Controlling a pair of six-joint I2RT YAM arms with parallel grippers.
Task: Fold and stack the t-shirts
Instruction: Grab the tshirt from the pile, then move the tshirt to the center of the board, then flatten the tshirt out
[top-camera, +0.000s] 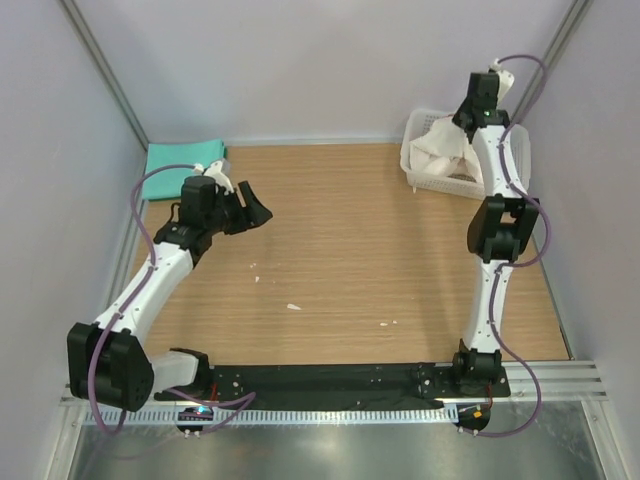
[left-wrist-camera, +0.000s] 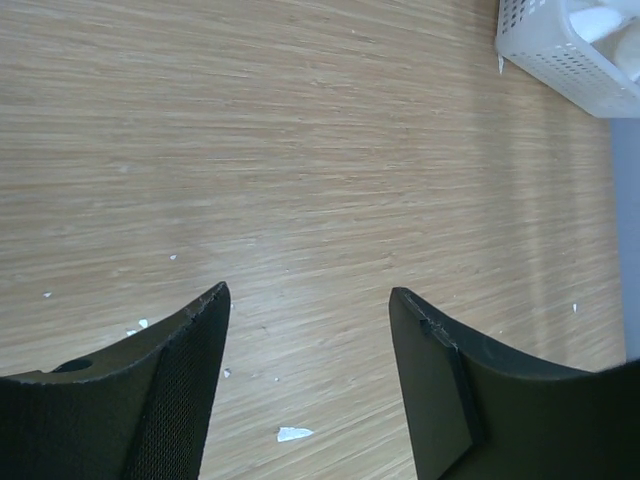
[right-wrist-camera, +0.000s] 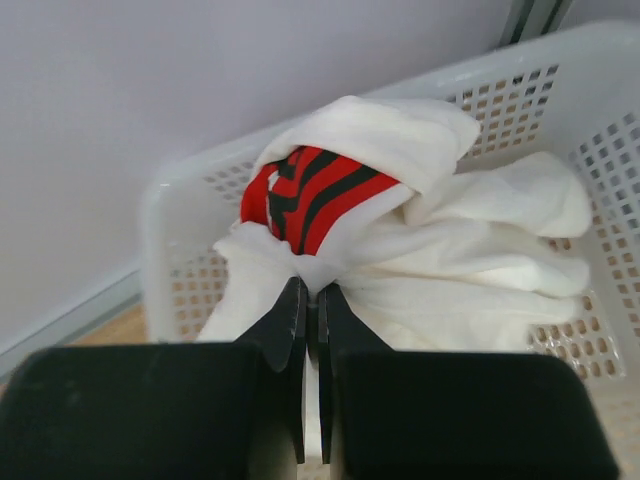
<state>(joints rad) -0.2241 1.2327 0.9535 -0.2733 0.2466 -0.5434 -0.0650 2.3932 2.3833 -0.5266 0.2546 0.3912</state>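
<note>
Presently, the right end effector (right-wrist-camera: 310, 297) is clenched on a fold of the white shirt (right-wrist-camera: 470, 250), low centre of the right wrist view. Its jaws stand almost together with a sliver of white cloth between them. The shirt lies bunched inside the basket (right-wrist-camera: 170, 215), red print (right-wrist-camera: 320, 195) uppermost, at the upper right of the top view. The teal shirt (top-camera: 180, 165) lies folded flat at the upper left of the top view, at the far corner of the tabletop (top-camera: 350, 240). The left end effector (left-wrist-camera: 310, 293) is released, jaws wide apart, hovering over the wood at the left of the top view and holding nothing.

Assessment: the step in hand is lifting the white shirt out of the basket. The task is judged about half done, with one shirt folded and the other not begun.

Recommendations:
- The pinch takes only a thin edge of cloth, so lift slowly and straight up until the whole garment hangs free of the rim.
- A sideways pull risks dragging or tipping the light basket.
- Watch for cloth snagging in the mesh holes.
- Carry toward the middle of the frame and lay the shirt down so it spreads rather than lands in a heap.
- The left end effector is well placed to take a second corner there.
- Small white scraps (top-camera: 293, 306) lie on the wood at lower centre; keep the cloth off them if practicable.
</note>
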